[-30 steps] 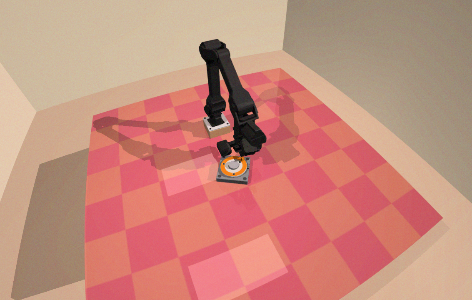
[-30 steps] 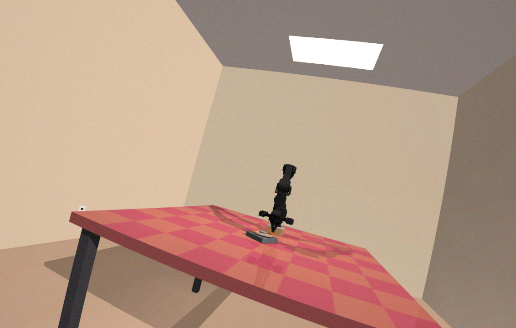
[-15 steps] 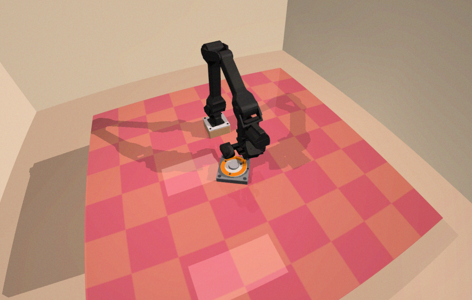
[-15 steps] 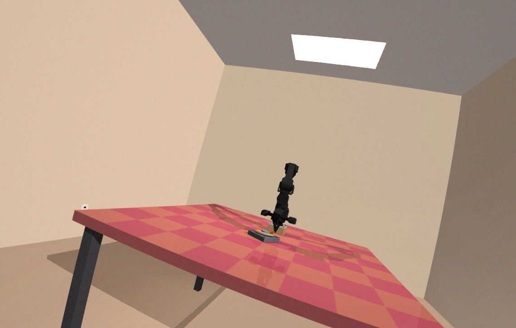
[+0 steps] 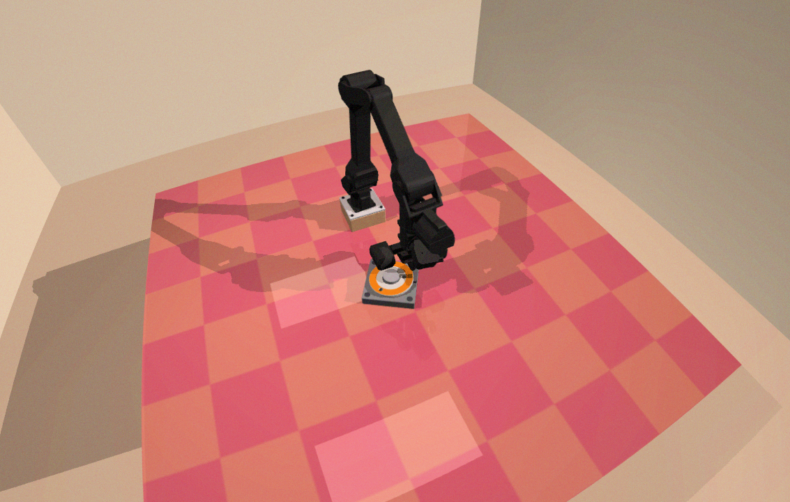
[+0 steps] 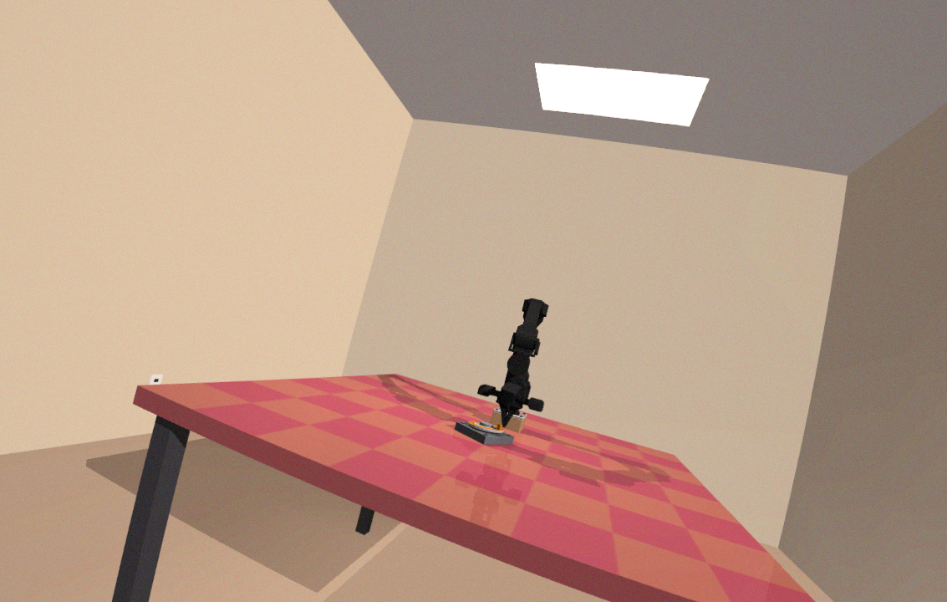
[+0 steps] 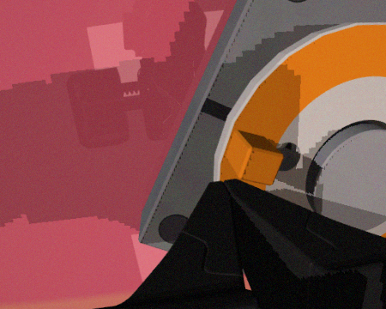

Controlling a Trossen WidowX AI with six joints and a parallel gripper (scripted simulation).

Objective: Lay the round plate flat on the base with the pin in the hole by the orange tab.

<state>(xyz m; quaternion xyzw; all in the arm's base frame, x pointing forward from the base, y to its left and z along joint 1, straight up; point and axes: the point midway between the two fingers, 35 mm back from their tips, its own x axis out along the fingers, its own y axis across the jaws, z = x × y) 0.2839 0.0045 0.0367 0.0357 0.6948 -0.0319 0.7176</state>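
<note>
Checkered surface (image 5: 510, 387) w/ grey base (image 7: 216, 137); my gripper (image 7: 223, 195), shut & holding nothing, tips against plate's (image 7: 342, 57) orange tab (image 7: 256, 160).

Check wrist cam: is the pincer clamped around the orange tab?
No. The pincer is shut with nothing between its fingers, its closed tip just meeting the near side of the orange tab on the round plate.

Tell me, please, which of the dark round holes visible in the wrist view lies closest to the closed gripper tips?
The small hole in the plate, right beside the orange tab that the gripper touches. The two base corner holes lie farther off.
</note>
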